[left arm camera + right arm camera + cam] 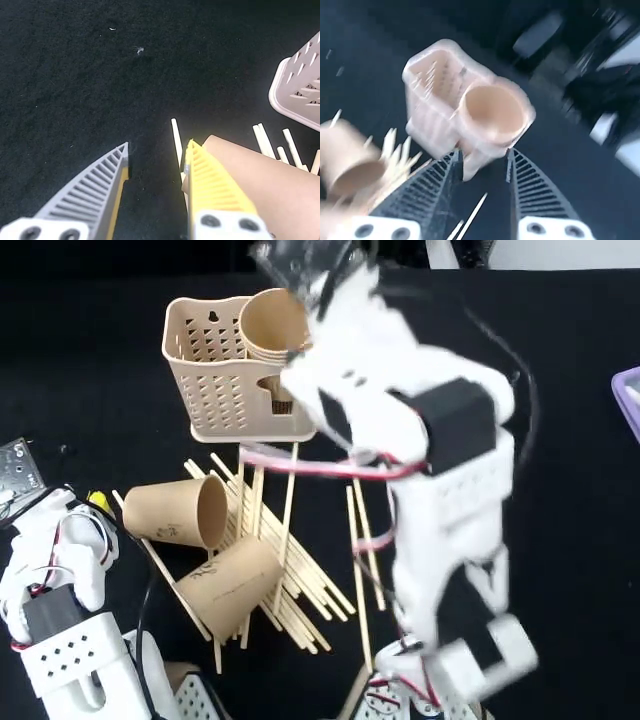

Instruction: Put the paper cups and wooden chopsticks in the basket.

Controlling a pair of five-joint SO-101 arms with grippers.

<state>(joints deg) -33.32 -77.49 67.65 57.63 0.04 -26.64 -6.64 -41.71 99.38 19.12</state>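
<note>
Right arm [440, 470] (white) overhangs basket [215, 400] and chopsticks [310, 590].

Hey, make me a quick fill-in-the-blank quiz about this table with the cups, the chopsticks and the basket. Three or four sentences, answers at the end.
1. Two paper cups lie on their ____ across the wooden chopsticks.
2. The cup inside the basket has its opening facing ____.
3. The left gripper is ____, with a lying cup beside one finger.
4. The table surface is ____ in colour.

Missing words: sides; up; open; black.
</note>
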